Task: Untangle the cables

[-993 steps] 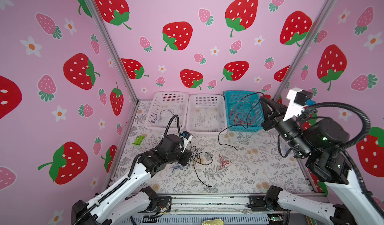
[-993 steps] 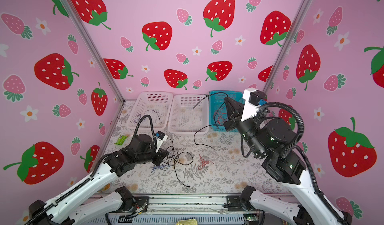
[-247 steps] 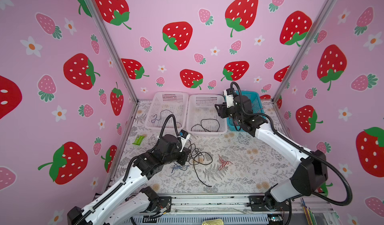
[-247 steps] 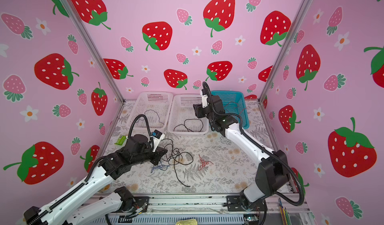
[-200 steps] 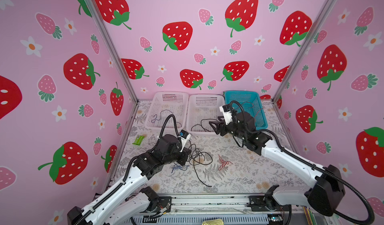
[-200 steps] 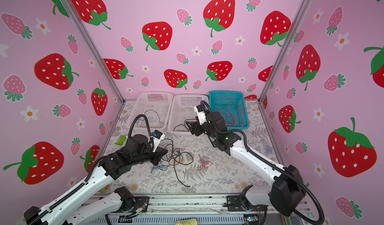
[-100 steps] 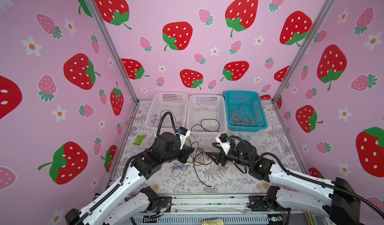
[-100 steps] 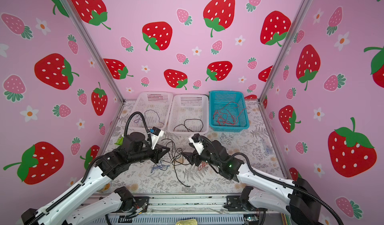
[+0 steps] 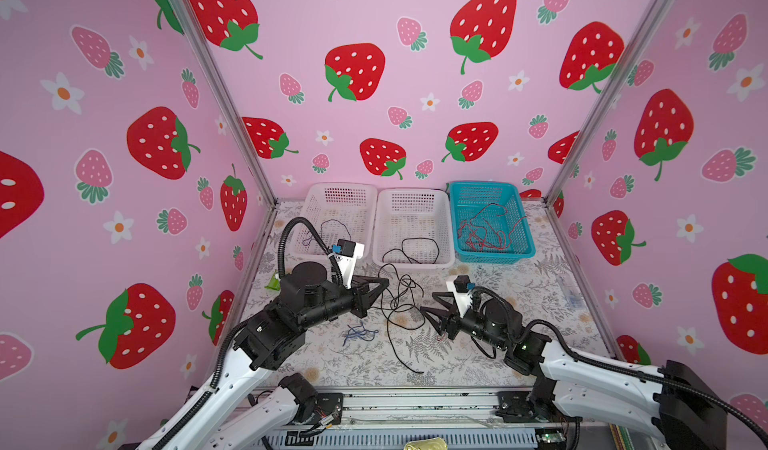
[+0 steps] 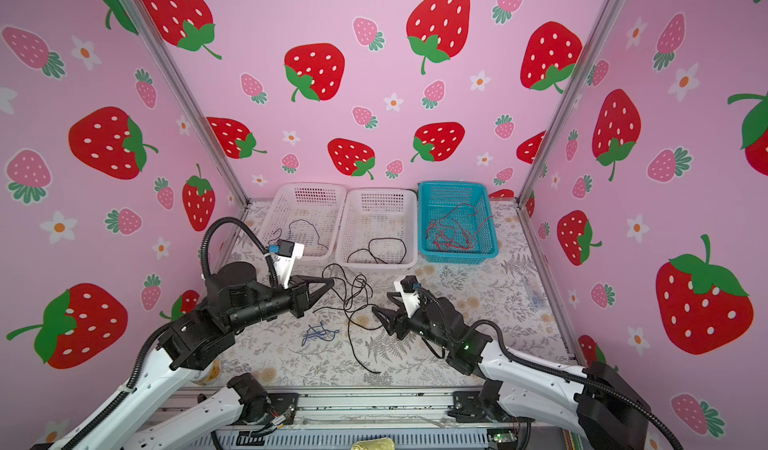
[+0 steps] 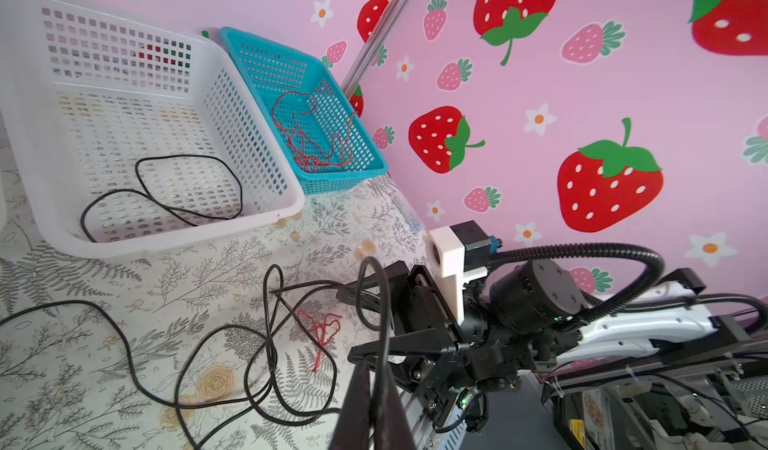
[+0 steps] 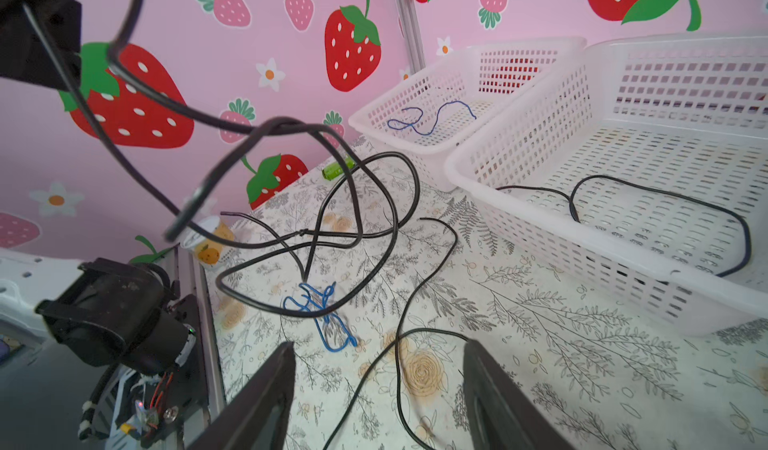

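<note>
The left gripper [image 9: 385, 281] [image 11: 370, 402] is clenched on a black cable [image 11: 388, 302], which loops up out of its closed fingers; the gripper hangs above the table and the strand drops from it into the black tangle [image 12: 309, 232] on the table between the two arms. The right gripper [image 9: 428, 302] [image 12: 378, 346] is released, jaws wide and grasping nothing, low over the table just beside the tangle. In the right wrist view one loose black strand runs across the table between its fingers. A knotted blue cable [image 9: 357, 333] [image 12: 320, 315] lies to the left of the tangle, and a small red cable [image 11: 322, 329] lies close to the right gripper.

At the back stand three baskets in a row: a white basket [image 9: 316, 202] with a thin blue cable in it, a middle white basket [image 9: 415, 263] holding one black cable, and a teal basket [image 9: 523, 235] holding red cables [image 9: 486, 227]. The table [image 9: 540, 302] wears a fern-and-flower print, with a green wrapper [image 9: 272, 281] at its left edge. Pink strawberry walls [image 9: 374, 32] close it in on three sides
</note>
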Robot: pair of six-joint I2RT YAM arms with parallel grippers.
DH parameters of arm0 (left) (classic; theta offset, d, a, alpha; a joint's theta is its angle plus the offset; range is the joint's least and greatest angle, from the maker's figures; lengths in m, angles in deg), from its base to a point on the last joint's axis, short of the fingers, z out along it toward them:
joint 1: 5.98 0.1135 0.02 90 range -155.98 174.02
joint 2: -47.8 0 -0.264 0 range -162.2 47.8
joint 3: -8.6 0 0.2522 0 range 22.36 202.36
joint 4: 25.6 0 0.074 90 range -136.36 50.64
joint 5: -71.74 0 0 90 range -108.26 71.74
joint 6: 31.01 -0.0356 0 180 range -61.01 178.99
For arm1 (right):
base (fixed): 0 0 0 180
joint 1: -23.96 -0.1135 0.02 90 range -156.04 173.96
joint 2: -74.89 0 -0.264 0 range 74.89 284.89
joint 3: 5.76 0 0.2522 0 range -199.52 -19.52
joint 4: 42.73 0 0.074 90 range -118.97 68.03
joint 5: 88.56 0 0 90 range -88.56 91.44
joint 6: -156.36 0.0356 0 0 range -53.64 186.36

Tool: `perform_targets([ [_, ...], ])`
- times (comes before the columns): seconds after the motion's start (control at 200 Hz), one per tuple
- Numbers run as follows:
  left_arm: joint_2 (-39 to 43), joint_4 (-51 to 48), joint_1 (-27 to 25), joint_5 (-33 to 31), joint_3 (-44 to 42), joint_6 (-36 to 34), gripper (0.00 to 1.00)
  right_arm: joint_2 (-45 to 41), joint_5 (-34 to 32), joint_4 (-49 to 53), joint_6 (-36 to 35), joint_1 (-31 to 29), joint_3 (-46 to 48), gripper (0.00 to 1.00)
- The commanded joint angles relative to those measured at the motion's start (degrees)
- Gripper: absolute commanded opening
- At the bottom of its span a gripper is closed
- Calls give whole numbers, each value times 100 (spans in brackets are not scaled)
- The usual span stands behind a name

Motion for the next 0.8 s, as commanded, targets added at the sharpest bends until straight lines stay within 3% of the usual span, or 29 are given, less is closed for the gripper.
perform_targets([
  [0.0, 45, 246, -36, 134, 133, 229, 0, 46, -25, -814, 547, -41, 122, 64],
  [0.25, 66, 345, -55, 141, 57, 281, 0, 6, 44, -1226, 1210, -41, 144, 61],
  [0.665, 134, 470, -118, 141, -18, 290, 0, 987, 836, -2058, 2419, -41, -74, 59],
  [0.795, 165, 540, -134, 152, -110, 326, 0, 1222, 1012, -2268, 2611, -41, -170, 55],
])
